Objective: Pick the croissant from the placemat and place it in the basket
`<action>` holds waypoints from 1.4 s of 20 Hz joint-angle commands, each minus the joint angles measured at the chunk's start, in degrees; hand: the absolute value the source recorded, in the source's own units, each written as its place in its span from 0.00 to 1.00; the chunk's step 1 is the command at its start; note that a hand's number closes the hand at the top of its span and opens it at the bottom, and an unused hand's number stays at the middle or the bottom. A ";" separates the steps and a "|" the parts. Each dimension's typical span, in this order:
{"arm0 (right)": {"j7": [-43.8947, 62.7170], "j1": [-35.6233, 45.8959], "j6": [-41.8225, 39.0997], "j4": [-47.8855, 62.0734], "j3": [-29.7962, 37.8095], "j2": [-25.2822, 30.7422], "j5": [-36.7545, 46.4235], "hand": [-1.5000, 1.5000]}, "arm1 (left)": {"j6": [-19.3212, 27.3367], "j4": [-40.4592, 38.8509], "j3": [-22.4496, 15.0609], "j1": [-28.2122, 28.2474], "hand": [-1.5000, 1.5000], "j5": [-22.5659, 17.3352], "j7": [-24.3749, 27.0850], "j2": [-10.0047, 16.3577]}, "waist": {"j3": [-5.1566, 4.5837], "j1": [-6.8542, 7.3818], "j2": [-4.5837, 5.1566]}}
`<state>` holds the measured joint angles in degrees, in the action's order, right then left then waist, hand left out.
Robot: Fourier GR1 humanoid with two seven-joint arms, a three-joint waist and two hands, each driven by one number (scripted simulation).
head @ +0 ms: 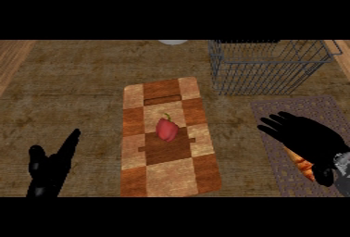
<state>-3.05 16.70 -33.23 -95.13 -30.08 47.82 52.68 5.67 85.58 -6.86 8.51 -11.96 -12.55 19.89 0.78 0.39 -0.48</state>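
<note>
A checkered board (167, 171) is lying in the middle, a wire basket (266, 69) standing far right. On the near-right placemat (301, 107), the right hand (308, 136), fingers (275, 124) outstretched, is covering the croissant (303, 166). The left hand (49, 169) is resting open near left. A red pepper (167, 129) is sitting on the board.

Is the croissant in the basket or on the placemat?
On the placemat: the croissant lies there under the right hand, apart from the basket.

Checkered brown-and-tan board (167, 178), red pepper (167, 129), grey basket (268, 70)
</note>
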 commanded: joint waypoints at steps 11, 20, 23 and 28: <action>-0.01 -0.06 2.01 9.69 -1.64 -5.79 9.93 0.00 | -0.20 -8.98 0.39 -4.41 0.50 1.96 -1.41 -3.89 | -0.80 -0.43 0.68; -6.13 -3.47 9.65 13.95 0.51 -4.49 13.08 0.00 | -2.62 -6.73 2.07 1.44 0.50 2.44 1.63 -2.56 | -0.80 -0.50 0.54; -8.17 1.48 6.44 17.29 2.00 -6.00 13.17 0.00 | 0.37 -1.49 -0.05 0.97 0.50 3.94 -3.51 -4.77 | -0.78 -0.07 0.52; -11.22 1.76 13.63 18.83 -1.32 -6.88 18.92 1.00 | -1.34 -5.75 0.68 -0.84 0.50 4.75 -0.79 -4.72 | -0.79 -0.16 0.60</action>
<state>-11.90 17.41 -21.87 -77.74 -30.61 41.23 69.14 4.67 84.93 -4.98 8.22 -7.89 -12.04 16.84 0.75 0.49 -0.81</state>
